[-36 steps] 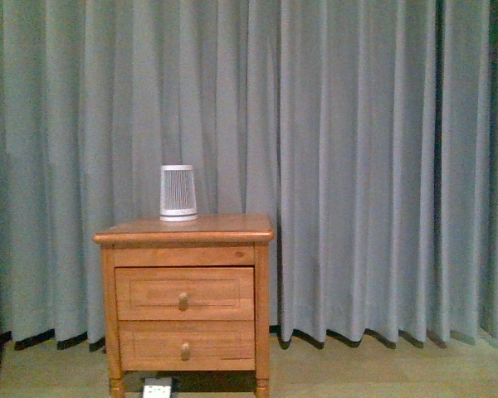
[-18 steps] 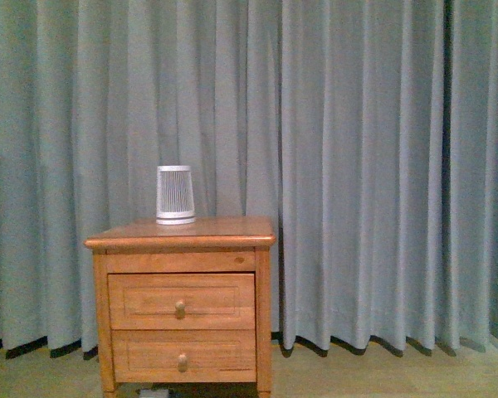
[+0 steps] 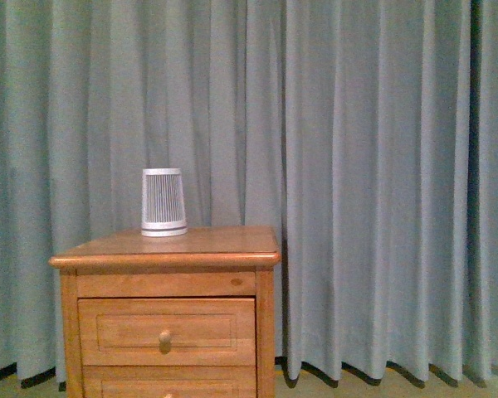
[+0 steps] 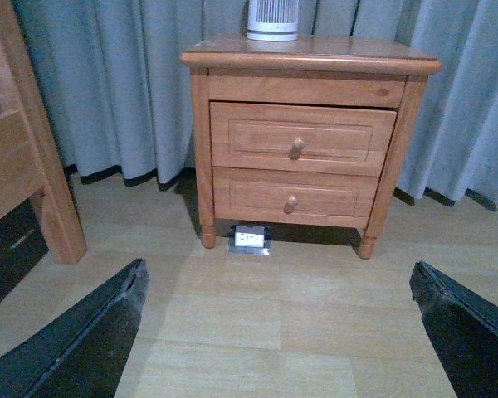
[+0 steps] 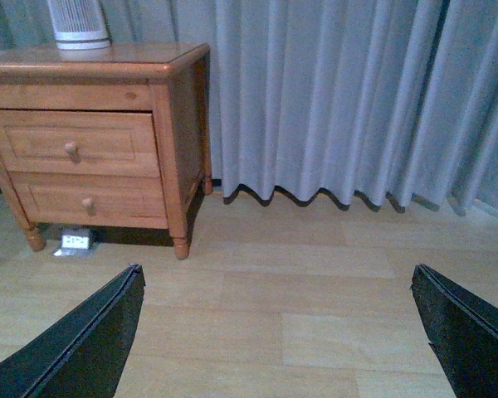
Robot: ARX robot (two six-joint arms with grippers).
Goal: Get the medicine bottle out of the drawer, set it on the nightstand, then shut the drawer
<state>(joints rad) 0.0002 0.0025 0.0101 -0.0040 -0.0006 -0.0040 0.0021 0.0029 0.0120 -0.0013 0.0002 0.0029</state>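
While both end effectors (image 4: 276, 267) (image 5: 275, 269) gape wide, the panelled, round-knobbed drawer (image 3: 199, 332) sits shut in the wooden nightstand (image 3: 224, 244).

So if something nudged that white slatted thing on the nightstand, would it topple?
Probably not easily: the slatted cone stands on its wider end. It looks hollow, so likely light, and may slide on the glossy nightstand top.

Glossy honey-brown wood nightstand (image 3: 201, 259), matt grey cloth curtain (image 3: 373, 166), smooth pale wood-look floor (image 5: 299, 315), white slatted plastic cone (image 3: 163, 201)
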